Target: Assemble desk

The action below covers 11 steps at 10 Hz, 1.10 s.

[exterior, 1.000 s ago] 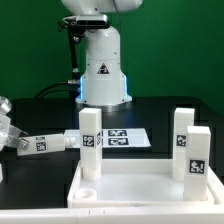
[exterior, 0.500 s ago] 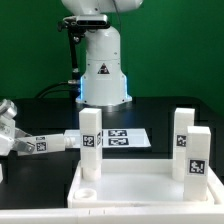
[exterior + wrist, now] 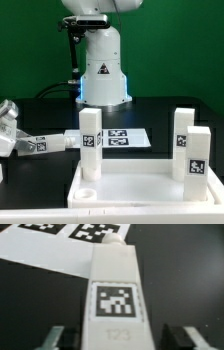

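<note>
From my seat, the gripper (image 3: 12,138) at the exterior view's left edge now sits closer in on the lying leg (image 3: 48,143) than a second ago. Its fingers (image 3: 55,336) flank that leg's tagged end. Since half a second ago, it has shifted slightly and its fingers have closed somewhat.

Setting: robotics lab or test cell, not home or shop. Evidence: white robot base (image 3: 103,62) mounted at back of black counter (image 3: 40,118), triangular warning sticker on its front, blue indicator glow at its foot, cable trailing down beside it. Plain green backdrop (image 3: 190,40) screens rear of scene. Marker board (image 3: 120,138) with printed black-and-white tags lies flat on counter. White plastic desk parts (image 3: 90,143) carry same kind of tags, seen close in wrist view.
</note>
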Tool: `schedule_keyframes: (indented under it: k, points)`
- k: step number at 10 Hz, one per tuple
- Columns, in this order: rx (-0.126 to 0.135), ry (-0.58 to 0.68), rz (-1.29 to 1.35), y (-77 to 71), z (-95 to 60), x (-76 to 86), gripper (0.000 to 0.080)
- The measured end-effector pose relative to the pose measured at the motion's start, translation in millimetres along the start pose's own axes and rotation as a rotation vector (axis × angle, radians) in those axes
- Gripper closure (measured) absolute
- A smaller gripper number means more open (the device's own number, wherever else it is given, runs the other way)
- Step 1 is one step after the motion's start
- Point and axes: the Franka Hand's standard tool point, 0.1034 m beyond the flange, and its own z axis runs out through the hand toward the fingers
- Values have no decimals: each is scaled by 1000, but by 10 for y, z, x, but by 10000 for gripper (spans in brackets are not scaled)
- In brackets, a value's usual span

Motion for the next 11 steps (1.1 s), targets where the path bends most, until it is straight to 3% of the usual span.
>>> schedule_keyframes:
  k: [3, 5, 6, 8, 10, 11]
  points:
    - [-2, 28, -13, -55, -26, -14, 515]
    - [12, 65, -107, -386, -254, -293, 515]
    - [19, 177, -208, -556, -401, -382, 515]
    - [22, 323, -216, -488, -346, -413, 515]
    - [13, 477, -238, -566, -405, -378, 515]
    - [12, 528, -272, -749, -484, -518, 515]
